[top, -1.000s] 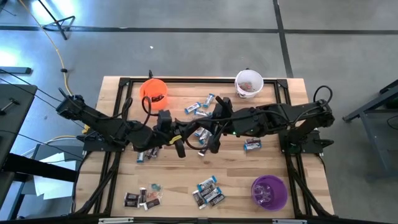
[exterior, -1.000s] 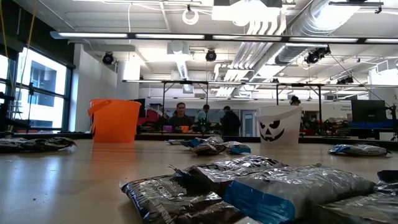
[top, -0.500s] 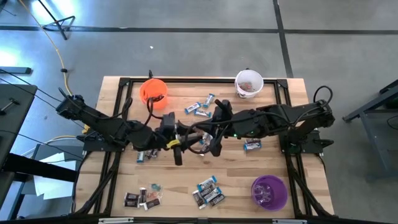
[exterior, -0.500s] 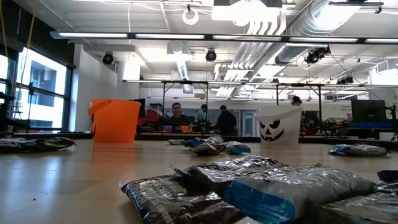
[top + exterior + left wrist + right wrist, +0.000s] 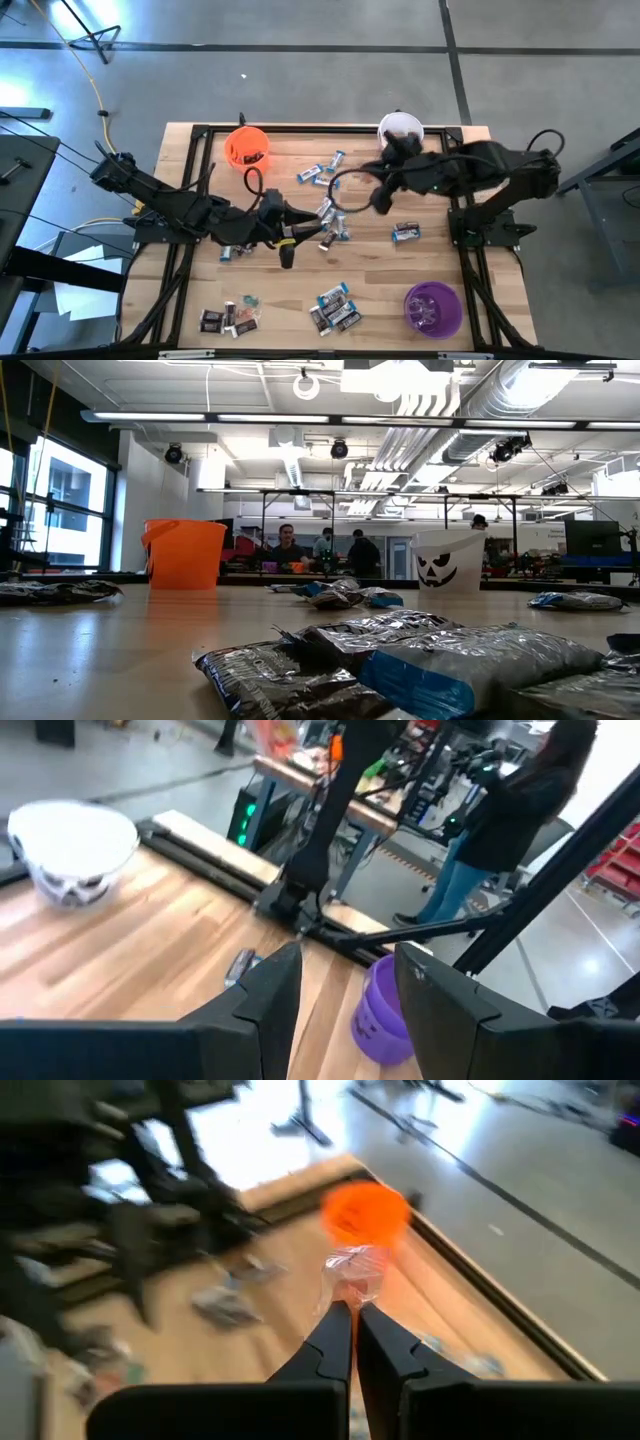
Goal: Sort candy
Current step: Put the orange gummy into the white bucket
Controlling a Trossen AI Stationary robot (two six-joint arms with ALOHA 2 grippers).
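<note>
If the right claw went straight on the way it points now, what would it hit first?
Most likely the orange cup. The right claw, shut on a wrapped candy, points straight at it in its wrist view. Depth is unclear.

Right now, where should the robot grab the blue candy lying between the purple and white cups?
Grab the blue candy across its narrow middle, coming straight down from above. It lies flat on the table, long side left to right in the high view, with a dark brown candy touching its far side.
</note>
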